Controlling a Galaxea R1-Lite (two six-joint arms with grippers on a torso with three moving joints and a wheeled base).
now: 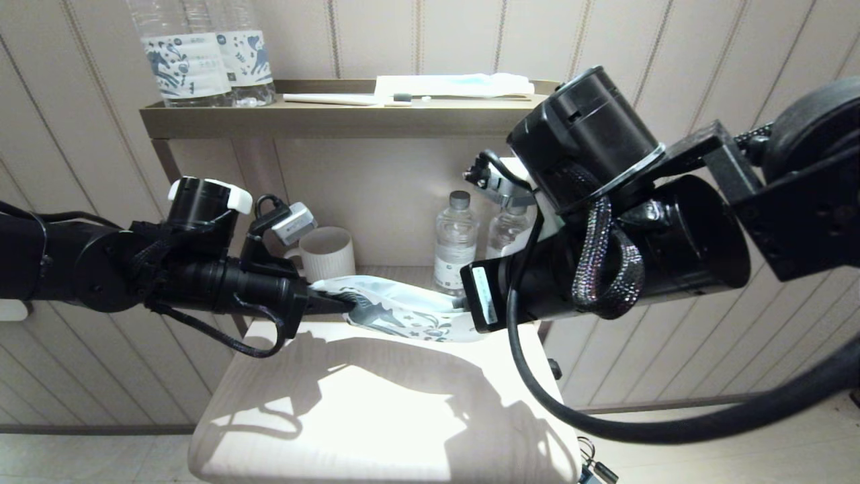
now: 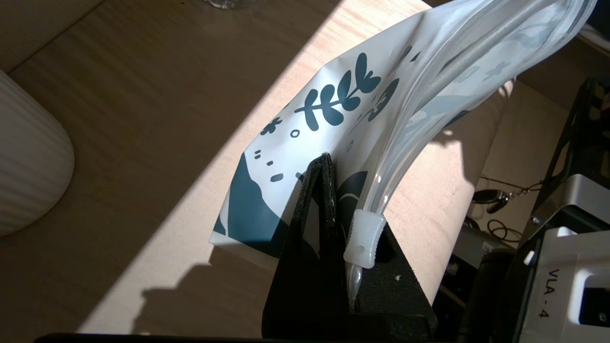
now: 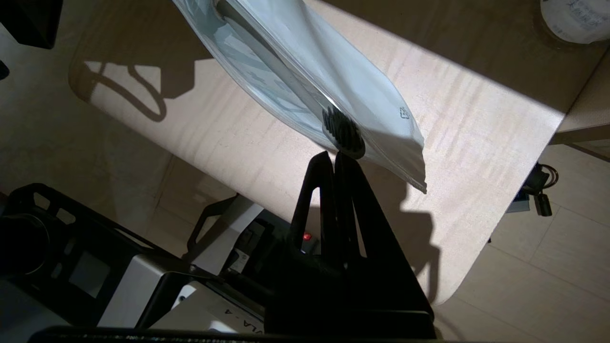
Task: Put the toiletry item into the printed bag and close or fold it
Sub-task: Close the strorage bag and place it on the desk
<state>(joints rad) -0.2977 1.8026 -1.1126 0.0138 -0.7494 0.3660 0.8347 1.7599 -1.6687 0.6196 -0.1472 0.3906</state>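
Note:
The printed bag (image 1: 403,312), white with dark-blue motifs, hangs stretched between my two grippers just above the pale wooden table (image 1: 376,417). My left gripper (image 1: 336,304) (image 2: 333,190) is shut on the bag's (image 2: 333,105) end, right beside the translucent zip slider (image 2: 364,238). The toiletry item lies inside the bag. Its grey handle (image 2: 457,71) shows through the film, and its dark bristle head (image 3: 343,133) sits at the other end. My right gripper (image 3: 335,155) is shut, its tips pinching the bag's (image 3: 333,71) edge at the bristle head. In the head view my wrist hides those fingers.
A ribbed white mug (image 1: 327,252) and two water bottles (image 1: 455,235) stand behind the bag. The upper shelf (image 1: 336,117) carries labelled bottles (image 1: 188,60), a white toothbrush (image 1: 342,99) and a flat packet (image 1: 457,85). The table's front edge is rounded.

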